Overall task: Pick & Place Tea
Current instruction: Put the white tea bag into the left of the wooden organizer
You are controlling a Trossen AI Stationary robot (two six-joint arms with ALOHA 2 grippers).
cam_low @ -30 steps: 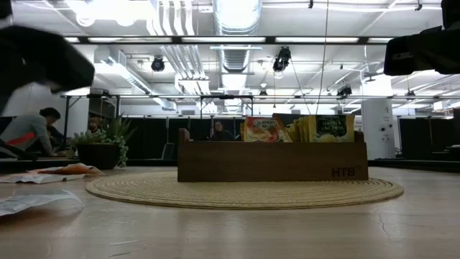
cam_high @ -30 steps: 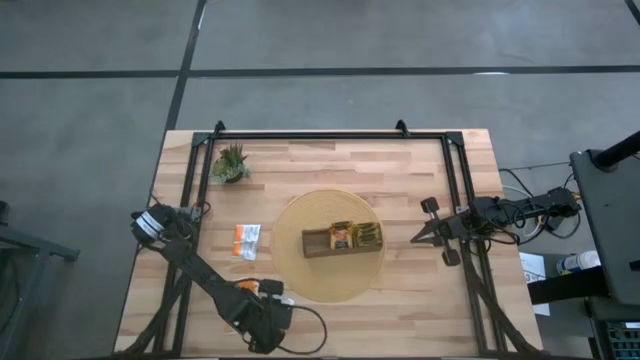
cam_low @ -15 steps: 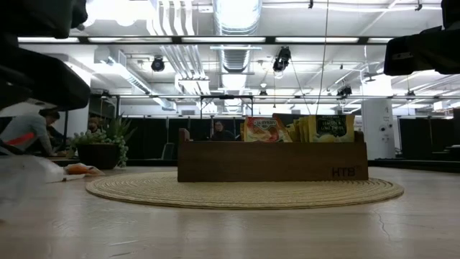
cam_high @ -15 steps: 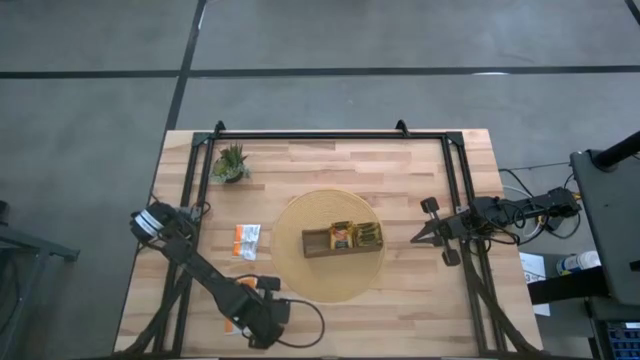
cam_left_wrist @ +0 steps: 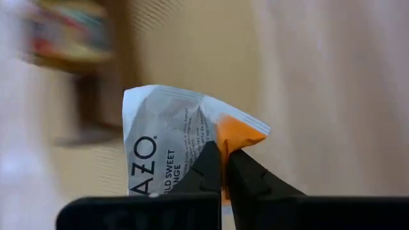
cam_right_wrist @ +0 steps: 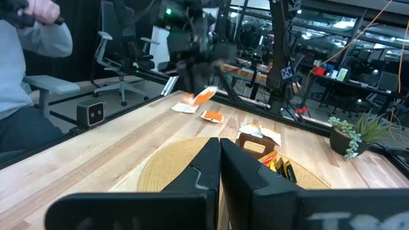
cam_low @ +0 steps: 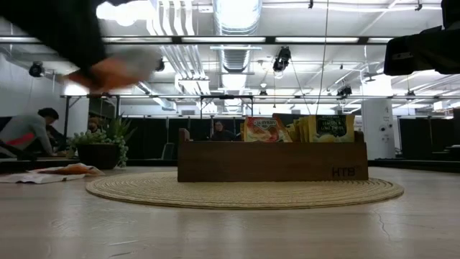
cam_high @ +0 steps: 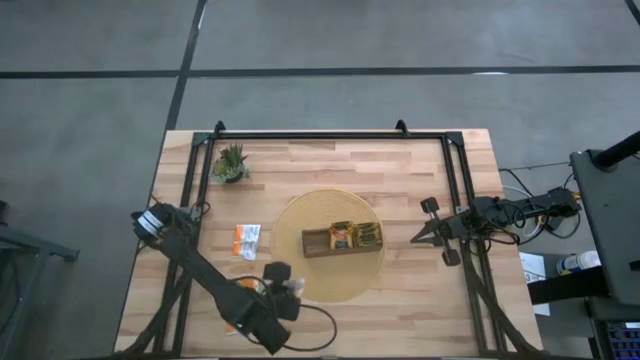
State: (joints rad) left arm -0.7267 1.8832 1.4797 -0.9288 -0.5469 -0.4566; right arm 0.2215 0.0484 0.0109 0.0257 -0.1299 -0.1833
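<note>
Left gripper [cam_left_wrist: 223,167] hangs over the worktop [cam_high: 400,170] near the woven mat's [cam_high: 300,215] front-left edge, fingers pinched on a white-and-orange tea sachet [cam_left_wrist: 176,144]; three more sachets [cam_high: 246,241] lie left of the mat; right gripper [cam_high: 418,238] waits closed beyond the tray [cam_high: 318,243]

One tray [cam_high: 315,243], one plant [cam_high: 231,163], one mat [cam_high: 295,215] — two arms.

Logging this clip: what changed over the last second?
The left hand shut on a white-and-orange tea bag near the table's front edge, lifted it and swung toward the mat. The right hand, tray and plant stayed put.
</note>
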